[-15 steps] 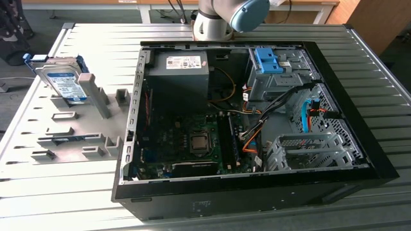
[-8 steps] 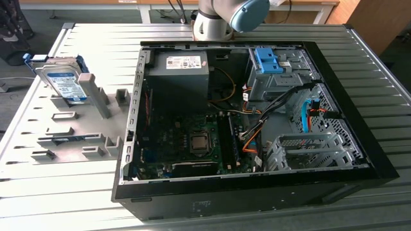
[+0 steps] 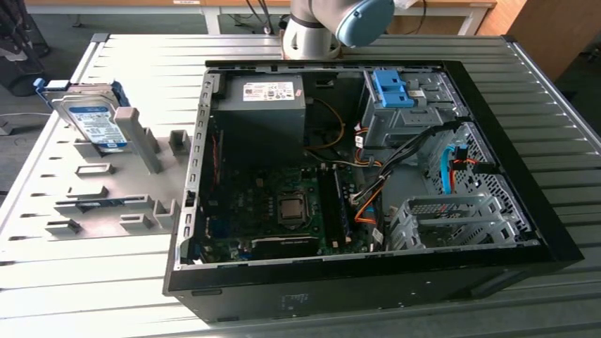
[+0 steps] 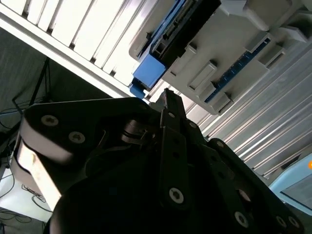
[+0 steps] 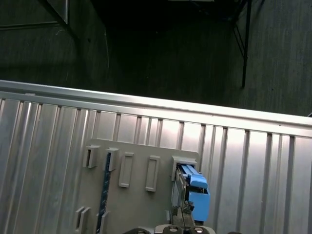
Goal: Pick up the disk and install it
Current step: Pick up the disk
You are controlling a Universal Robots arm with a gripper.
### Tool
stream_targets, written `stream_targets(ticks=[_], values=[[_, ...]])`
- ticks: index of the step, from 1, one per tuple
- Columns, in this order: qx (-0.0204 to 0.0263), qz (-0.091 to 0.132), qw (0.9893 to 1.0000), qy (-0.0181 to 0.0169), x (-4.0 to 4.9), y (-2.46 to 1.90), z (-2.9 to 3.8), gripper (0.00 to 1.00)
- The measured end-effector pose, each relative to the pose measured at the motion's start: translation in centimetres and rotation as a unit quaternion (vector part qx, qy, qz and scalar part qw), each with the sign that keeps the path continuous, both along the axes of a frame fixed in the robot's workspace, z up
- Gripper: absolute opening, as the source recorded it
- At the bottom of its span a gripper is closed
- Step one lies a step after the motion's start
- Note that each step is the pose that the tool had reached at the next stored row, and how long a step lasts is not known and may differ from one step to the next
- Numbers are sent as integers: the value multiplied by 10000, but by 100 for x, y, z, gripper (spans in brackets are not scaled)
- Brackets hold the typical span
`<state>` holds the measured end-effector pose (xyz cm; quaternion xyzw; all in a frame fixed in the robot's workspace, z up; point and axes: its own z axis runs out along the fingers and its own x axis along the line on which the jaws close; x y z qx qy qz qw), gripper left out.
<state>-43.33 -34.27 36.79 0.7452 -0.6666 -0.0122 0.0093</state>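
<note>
A: One disk [image 3: 92, 123], upright in the rack [image 3: 141, 144] beside the case [image 3: 329, 303]. Jaws?
B: Can't tell. Gripper [image 5: 183, 218] hangs over its blue frame; an off-centre descent could strike the edge and tip it.

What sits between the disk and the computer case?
In the exterior view, grey upright posts of the fixture plate stand between the disk and the case.

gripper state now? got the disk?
Gripper: open or closed cannot be told; it is not holding the disk, which stands ungripped in the grey rack.
</note>
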Motion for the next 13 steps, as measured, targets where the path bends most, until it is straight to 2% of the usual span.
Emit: stream_targets(ticks=[4, 9, 13], values=[[0, 0, 10000, -3, 0, 0, -1, 11], [2, -158, 9999, -54, 0, 1, -21, 11], [4, -252, 9997, -66, 0, 8, -36, 11]])
